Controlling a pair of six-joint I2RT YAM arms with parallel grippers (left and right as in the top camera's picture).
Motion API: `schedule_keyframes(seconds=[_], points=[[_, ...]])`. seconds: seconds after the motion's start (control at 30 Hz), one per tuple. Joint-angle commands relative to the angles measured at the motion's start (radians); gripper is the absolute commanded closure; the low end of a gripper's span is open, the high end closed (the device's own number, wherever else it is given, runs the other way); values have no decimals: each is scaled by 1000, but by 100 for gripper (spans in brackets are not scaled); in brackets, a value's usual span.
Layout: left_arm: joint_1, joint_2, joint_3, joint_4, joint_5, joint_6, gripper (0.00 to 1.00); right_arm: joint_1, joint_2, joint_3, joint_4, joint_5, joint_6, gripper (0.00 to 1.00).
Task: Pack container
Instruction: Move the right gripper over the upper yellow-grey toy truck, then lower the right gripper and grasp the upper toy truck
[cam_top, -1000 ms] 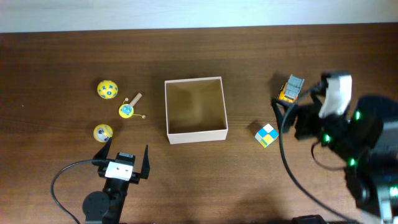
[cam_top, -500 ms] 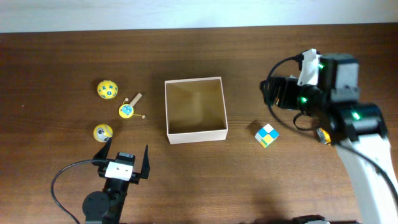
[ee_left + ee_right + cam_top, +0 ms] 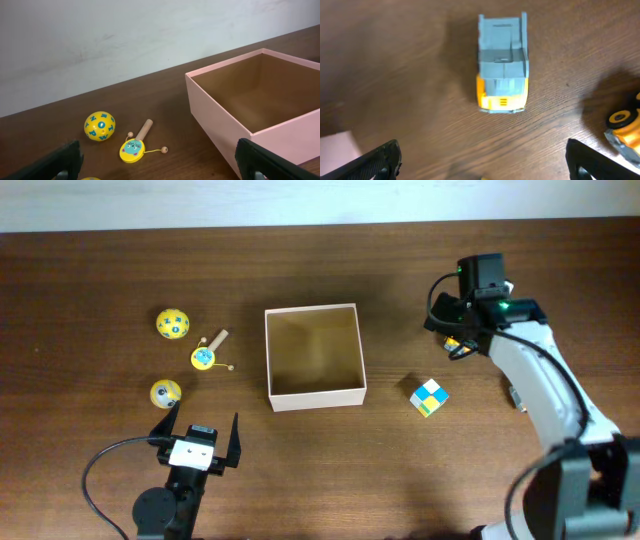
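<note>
Container (image 3: 318,396) mid-table, rattle (image 3: 204,357) and balls (image 3: 172,323) (image 3: 166,393) at its left — cube (image 3: 428,396) at its right

The left arm (image 3: 160,505) is black and round at its base, with a white block (image 3: 193,452) behind the left tool (image 3: 198,428) and two black, tapered fingers (image 3: 236,438). A thin black cable (image 3: 90,480) loops off it. The right arm (image 3: 540,385) wears a white shell under a black head with small green lights (image 3: 499,305) and black cables (image 3: 434,305).

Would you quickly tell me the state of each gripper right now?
Left gripper: open, holding nothing.
Right gripper: open, empty, over the toy truck.
</note>
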Motion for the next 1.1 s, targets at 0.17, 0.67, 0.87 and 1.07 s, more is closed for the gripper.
schedule_keyframes(seconds=[0.17, 0.67, 0.87, 1.07], points=[[6, 0, -6, -1, -4, 15, 1, -8, 85, 15, 85, 69, -18, 1], [6, 0, -6, -1, -4, 15, 1, -100, 124, 11, 190, 88, -132, 1], [6, 0, -6, -1, -4, 15, 1, -132, 131, 12, 180, -153, -267, 0], [6, 0, -6, -1, -4, 15, 1, -151, 133, 12, 179, -184, -306, 0]])
